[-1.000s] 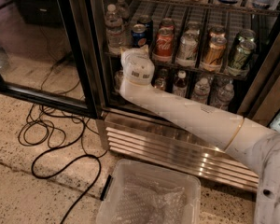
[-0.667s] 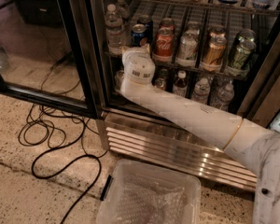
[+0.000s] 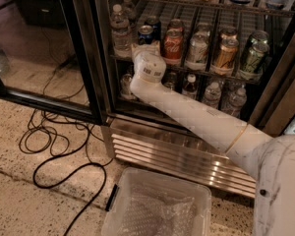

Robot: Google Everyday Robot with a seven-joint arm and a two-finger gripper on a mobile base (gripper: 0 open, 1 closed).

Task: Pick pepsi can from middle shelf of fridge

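The fridge (image 3: 83, 58) stands with its glass door swung open to the left. The pepsi can (image 3: 145, 33), blue with a silver top, stands at the front of a lane on the middle shelf (image 3: 221, 73), a dark wire rack. It is between a water bottle (image 3: 120, 31) and a red Coca-Cola can (image 3: 173, 45). My white arm reaches in from the lower right. My gripper (image 3: 146, 47) is just below and in front of the pepsi can, mostly hidden behind the wrist (image 3: 148, 67).
Other cans (image 3: 225, 53) fill the lanes to the right. Small bottles (image 3: 212, 92) stand on the rack below. The ribbed steel base grille (image 3: 187, 156) lies under the arm. A clear plastic bin (image 3: 157, 205) sits on the floor. Black cables (image 3: 64, 146) loop at the left.
The wrist and gripper have moved slightly toward the pepsi can. The cans have not moved.
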